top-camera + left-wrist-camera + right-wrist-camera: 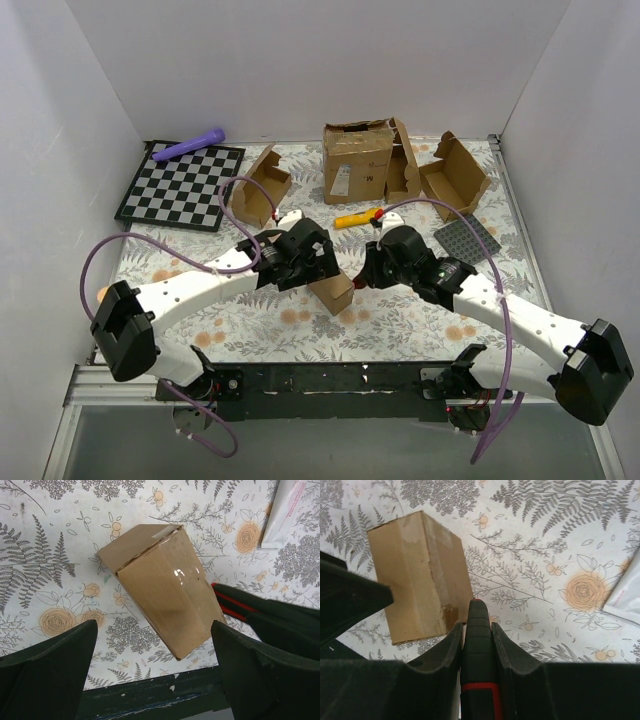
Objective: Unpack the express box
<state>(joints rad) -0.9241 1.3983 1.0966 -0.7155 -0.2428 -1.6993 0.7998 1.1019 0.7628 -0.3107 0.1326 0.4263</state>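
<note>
On the floral worktop [290, 335], the box [332, 292] sits closed between the arms. Left jaws gape wide around it, empty; right jaws clamp a black-red tool [479, 645] beside it. Unpacking looks hardly begun.

1. From above, we see only part of the express box [334, 293]; the left gripper [318, 268] overlaps it.
2. The right gripper [476, 627] clamps a black red-banded tool [477, 655] that runs off the wrist view's bottom edge.
</note>
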